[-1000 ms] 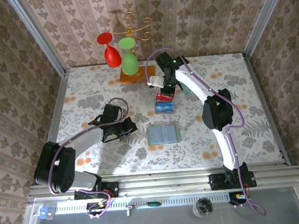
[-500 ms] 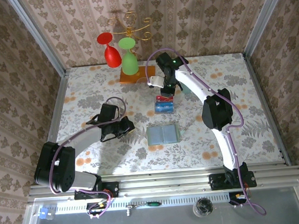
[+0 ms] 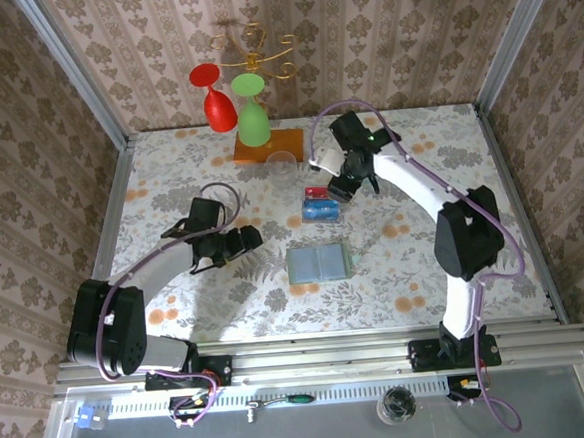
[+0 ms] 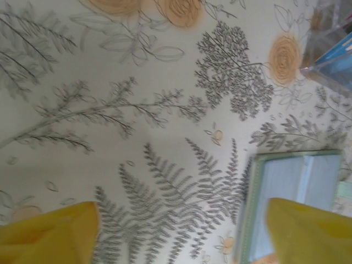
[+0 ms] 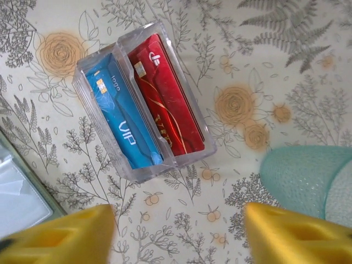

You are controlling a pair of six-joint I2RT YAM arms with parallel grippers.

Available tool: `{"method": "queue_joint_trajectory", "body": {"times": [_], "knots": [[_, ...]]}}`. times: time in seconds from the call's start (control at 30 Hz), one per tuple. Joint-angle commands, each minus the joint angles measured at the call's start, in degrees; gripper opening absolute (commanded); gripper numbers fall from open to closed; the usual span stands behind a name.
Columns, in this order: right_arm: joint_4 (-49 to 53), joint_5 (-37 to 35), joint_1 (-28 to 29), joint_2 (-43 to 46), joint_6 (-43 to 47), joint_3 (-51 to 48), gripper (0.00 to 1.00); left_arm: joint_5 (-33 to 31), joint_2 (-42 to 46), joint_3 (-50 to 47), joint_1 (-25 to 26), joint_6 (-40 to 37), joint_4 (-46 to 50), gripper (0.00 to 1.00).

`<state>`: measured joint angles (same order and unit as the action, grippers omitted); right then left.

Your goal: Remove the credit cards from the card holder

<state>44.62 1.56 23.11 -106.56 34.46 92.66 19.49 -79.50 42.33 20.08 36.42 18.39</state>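
Note:
The card holder [image 3: 320,263] lies open like a book near the table's middle, both pale grey-green panels facing up. Its edge shows in the left wrist view [image 4: 291,190]. Both credit cards sit in a clear two-slot tray [image 5: 137,99] behind it: the blue card [image 5: 125,127] and the red card [image 5: 168,104], also seen from above as blue [image 3: 321,211] and red [image 3: 317,192]. My right gripper [image 3: 346,187] [image 5: 179,236] hovers open just right of the tray, nothing between its fingers. Left of the holder, my left gripper [image 3: 250,239] [image 4: 181,234] stands open and empty.
A pale teal cup [image 5: 308,176] lies right of the tray, close to my right fingers. At the back stands a gold rack on an orange base [image 3: 267,145] with a red glass [image 3: 213,96] and a green glass [image 3: 252,111]. Walls enclose the table.
Both grippers went from shut to open. The right one let go at the red card's slot and drew back to the right. The left one shifted slightly left, away from the holder.

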Motion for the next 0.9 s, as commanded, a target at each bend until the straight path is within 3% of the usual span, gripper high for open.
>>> {"method": "queue_joint_trajectory", "body": {"times": [0.0, 0.07, 0.3, 0.5, 0.67, 0.77, 0.87], "knots": [[-8.2, -2.0, -1.0, 5.3, -5.7, -6.5, 0.91, -3.3, 1.4, 2.2, -1.2, -3.7, 3.5, 1.00], [-11.1, -2.6, -1.6, 8.3, -8.2, -11.2, 1.00, -4.5, 1.3, 2.7, -1.7, -4.8, 4.0, 1.00], [-22.1, -5.4, -5.6, 17.4, -16.9, -26.6, 1.00, -11.3, 1.9, 4.8, -4.2, -9.8, 5.4, 1.00], [-33.0, -7.9, -11.7, 22.5, -25.4, -37.7, 1.00, -23.8, 3.9, 5.4, -5.9, -15.7, 5.1, 1.00], [-42.8, -8.3, -16.9, 23.7, -31.7, -45.3, 1.00, -34.3, 5.8, 3.2, -7.2, -21.0, -0.6, 1.00], [-48.5, -8.9, -18.6, 23.4, -33.4, -48.4, 1.00, -35.8, 6.1, 1.3, -9.4, -24.1, -4.7, 1.00], [-54.6, -10.0, -19.2, 22.7, -34.1, -51.1, 1.00, -33.2, 5.7, -0.9, -12.4, -26.6, -9.7, 1.00]]}}
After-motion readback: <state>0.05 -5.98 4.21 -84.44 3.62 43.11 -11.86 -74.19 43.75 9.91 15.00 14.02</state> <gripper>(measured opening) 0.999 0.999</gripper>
